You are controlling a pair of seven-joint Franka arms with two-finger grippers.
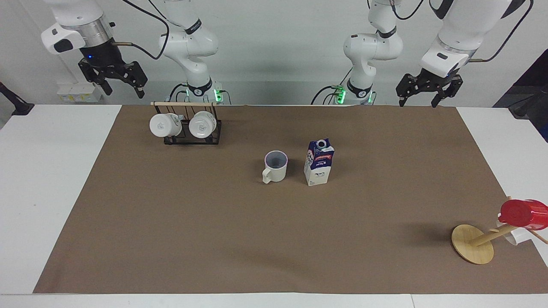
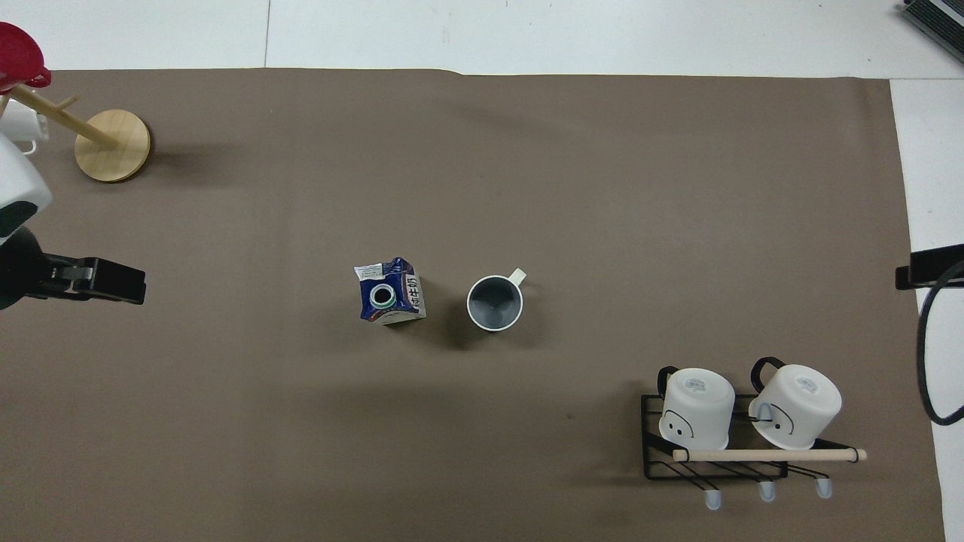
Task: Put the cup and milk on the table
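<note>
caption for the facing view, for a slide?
Cup and milk upright mid-table; left gripper and right gripper raised, empty.
</note>
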